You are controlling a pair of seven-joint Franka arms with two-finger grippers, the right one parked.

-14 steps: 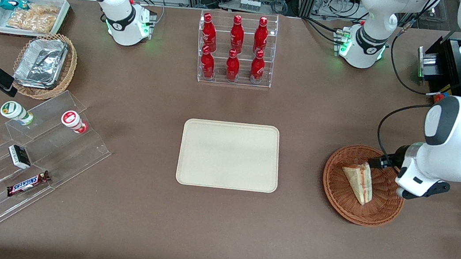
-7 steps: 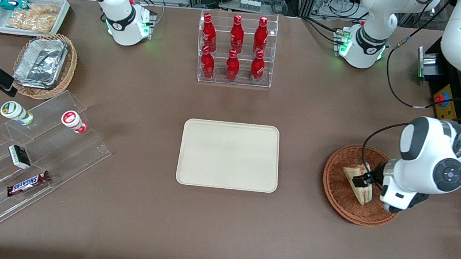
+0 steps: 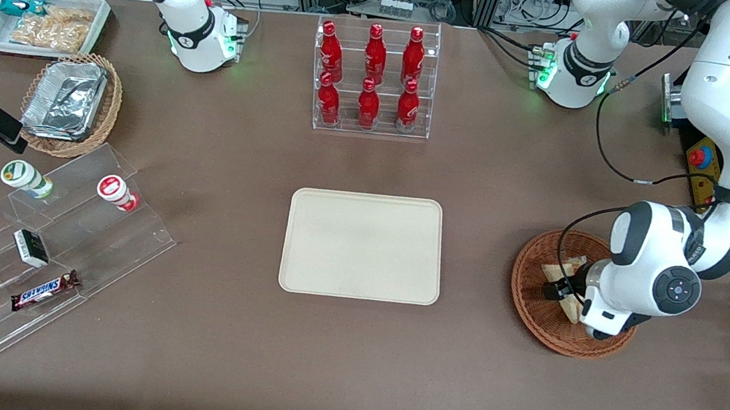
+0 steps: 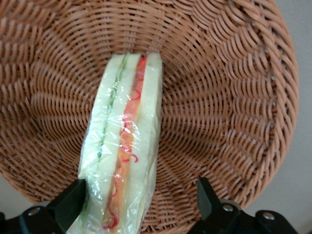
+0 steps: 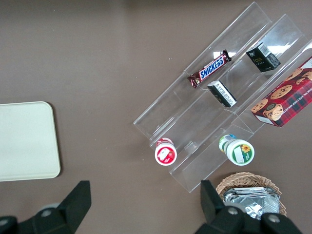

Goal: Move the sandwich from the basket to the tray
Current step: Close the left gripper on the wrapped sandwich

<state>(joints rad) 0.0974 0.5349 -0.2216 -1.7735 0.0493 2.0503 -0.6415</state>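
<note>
One small triangular sandwich (image 4: 124,151) of white bread with red and green filling, in clear wrap, lies in the round reddish-brown wicker basket (image 4: 234,97), its wide end between the spread, empty jaws of the left gripper (image 4: 141,202). Its slick wrap could slide or the soft bread crush if the jaws close off-centre, since one finger (image 4: 70,202) sits just beside the wedge and the other well apart from it. Such a slip would leave it short of the flat cream-beige rectangular tray (image 3: 363,246), well apart from the jaws.

— What colours did I see under my black two-finger gripper (image 4: 139,207)?
— White bread with pale green and red-orange stripes, in the clear-wrapped triangular sandwich (image 4: 124,146).
— And beneath it?
— The round woven wicker basket (image 4: 219,97) was reddish-brown, its weave ribbed in rings. The flat rectangular tray (image 3: 363,245) was plain cream-beige.
</note>
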